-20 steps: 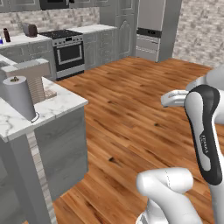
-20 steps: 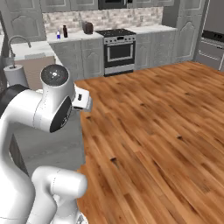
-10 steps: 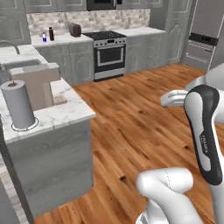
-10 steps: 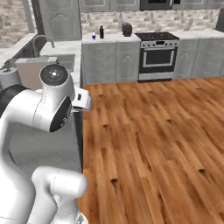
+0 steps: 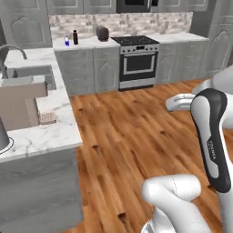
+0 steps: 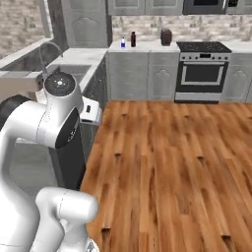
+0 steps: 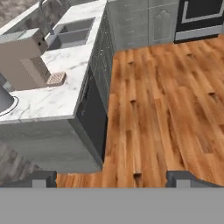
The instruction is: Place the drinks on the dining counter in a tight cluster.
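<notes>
Two bottles stand side by side on the far marble worktop under the brick backsplash. One is a small clear water bottle with a blue label (image 5: 67,41) (image 6: 123,43), the other a dark bottle (image 5: 75,37) (image 6: 133,39). My gripper (image 7: 111,181) is open, its two dark fingertips far apart with nothing between them. It hangs over the wooden floor beside the end of the sink counter, far from the bottles. The arm's hand (image 6: 91,110) is folded in close to the body. The dining counter is out of view.
A marble sink counter (image 5: 50,132) (image 7: 65,98) juts out on the left, carrying a faucet (image 5: 11,52), a brown coffee machine with its drip tray. A stove (image 5: 139,63) (image 6: 204,74) and a dark jar (image 6: 166,36) stand at the back wall. Wooden floor (image 7: 162,100) stretches between.
The whole picture has shifted as the base turned: the stove and far worktop slid rightward in both base views, and the paper-towel roll partly left the frame of the left one. The gripper stays open.
</notes>
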### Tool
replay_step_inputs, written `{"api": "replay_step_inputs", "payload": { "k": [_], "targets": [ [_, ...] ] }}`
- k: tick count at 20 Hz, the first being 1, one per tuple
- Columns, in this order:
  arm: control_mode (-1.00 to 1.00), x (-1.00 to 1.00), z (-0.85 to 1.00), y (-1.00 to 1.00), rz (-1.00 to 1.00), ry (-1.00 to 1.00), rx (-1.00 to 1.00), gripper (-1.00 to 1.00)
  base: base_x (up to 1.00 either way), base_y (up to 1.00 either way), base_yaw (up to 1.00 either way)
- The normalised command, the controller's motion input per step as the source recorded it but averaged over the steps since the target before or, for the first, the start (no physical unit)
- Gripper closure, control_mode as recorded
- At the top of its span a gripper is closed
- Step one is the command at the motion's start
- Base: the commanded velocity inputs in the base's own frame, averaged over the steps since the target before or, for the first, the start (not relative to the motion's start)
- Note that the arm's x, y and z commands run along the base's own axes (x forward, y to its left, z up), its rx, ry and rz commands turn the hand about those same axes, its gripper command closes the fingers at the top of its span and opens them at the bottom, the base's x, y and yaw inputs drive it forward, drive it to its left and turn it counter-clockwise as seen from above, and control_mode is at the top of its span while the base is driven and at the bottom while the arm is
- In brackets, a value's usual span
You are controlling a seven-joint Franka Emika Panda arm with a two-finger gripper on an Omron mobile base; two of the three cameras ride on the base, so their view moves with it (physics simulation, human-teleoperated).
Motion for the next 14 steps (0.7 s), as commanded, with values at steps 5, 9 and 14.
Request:
{"api": "replay_step_inputs", "payload": {
  "k": [5, 9, 14],
  "targets": [
    [1.00, 0.00, 0.00, 0.00, 0.00, 0.00, 0.00, -1.00, 1.00, -1.00, 0.43],
    [1.00, 0.00, 0.00, 0.00, 0.00, 0.00, 0.00, -1.00, 1.00, -1.00, 0.41],
    [1.00, 0.00, 0.00, 0.00, 0.00, 0.00, 0.00, -1.00, 1.00, -0.98, 0.39]
  ]
}}
